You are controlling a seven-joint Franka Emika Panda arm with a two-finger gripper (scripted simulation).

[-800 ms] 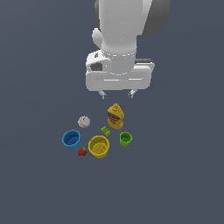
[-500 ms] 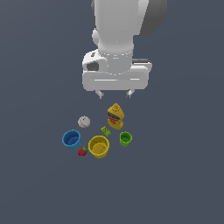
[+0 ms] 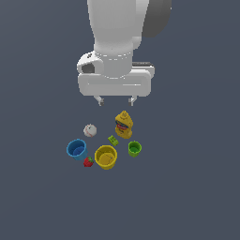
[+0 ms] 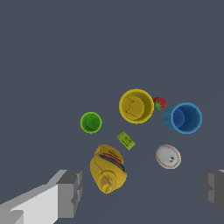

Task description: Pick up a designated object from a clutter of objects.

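Green small cup untouched among toys | gripper high above, fingers spread, empty | step: approach | next: centre over cup beside yellow bottle figure, descend.

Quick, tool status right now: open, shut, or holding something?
Tool: open, fingers wide apart, holding nothing; it hangs above the toys, clear of the small round green plastic cup.

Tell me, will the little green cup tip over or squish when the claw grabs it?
The green cup looks like stiff plastic, so it probably won't squish. It stands upright and alone, open side up, so a squeeze across its sides should hold. It's small and likely light, so a nudge from the open claw might tip it.
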